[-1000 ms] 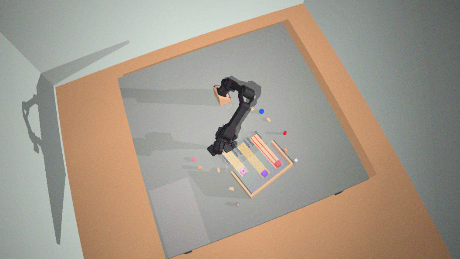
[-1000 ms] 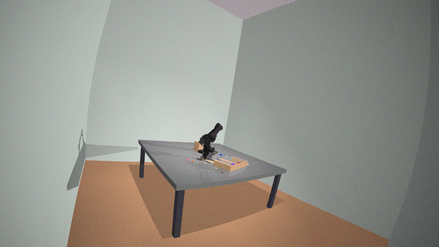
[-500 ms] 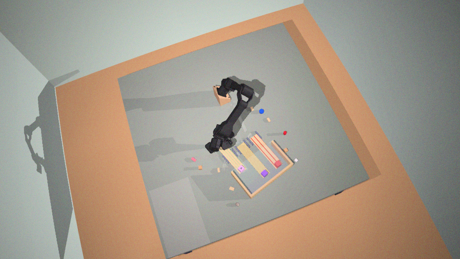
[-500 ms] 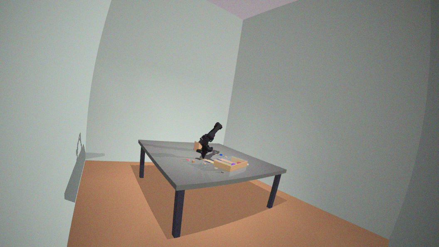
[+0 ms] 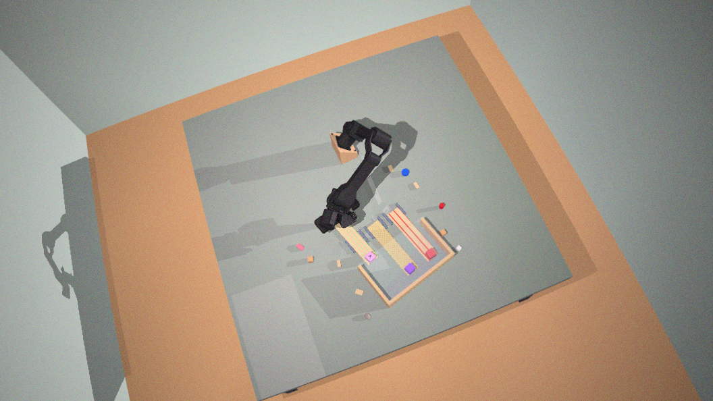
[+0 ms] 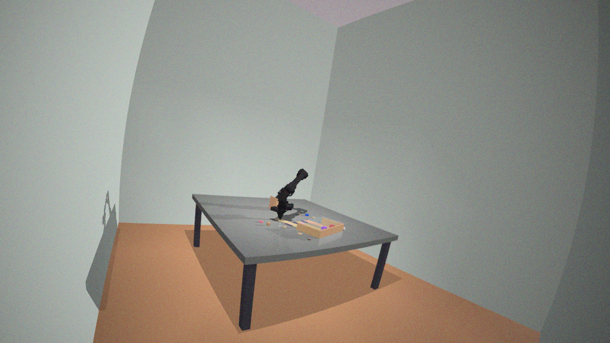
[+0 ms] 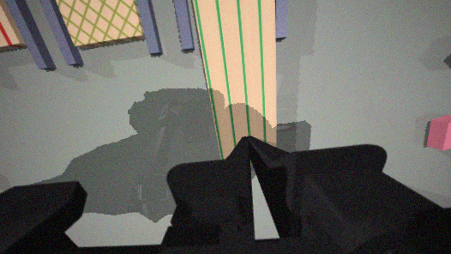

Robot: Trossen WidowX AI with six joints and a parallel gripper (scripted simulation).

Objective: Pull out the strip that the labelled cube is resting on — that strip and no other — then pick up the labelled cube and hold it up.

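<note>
The labelled cube (image 5: 369, 256), pink with a dark mark, rests near the far end of the green-lined strip (image 5: 354, 241) (image 6: 287, 223) (image 7: 240, 56). The strip's near end projects past the blue-grey rails. My gripper (image 6: 279, 218) (image 7: 246, 141) is shut, its tips low at that near end; nothing shows between them, and whether they touch the strip is unclear. The arm hides the tips in the top view. A purple cube (image 5: 410, 269) (image 6: 323, 227) rests on the lattice strip (image 5: 389, 240) (image 7: 103, 21), and a red cube (image 5: 431, 254) (image 6: 331, 226) on the red-lined strip (image 5: 408, 230).
A wooden wall (image 5: 421, 279) (image 6: 331, 231) encloses the strips' far ends. A pink block (image 5: 300, 246) (image 6: 260, 222) (image 7: 441, 133) and an orange block (image 5: 310, 259) lie beside the green-lined strip. A blue piece (image 5: 405, 171) and a red piece (image 5: 441, 205) lie on the other side.
</note>
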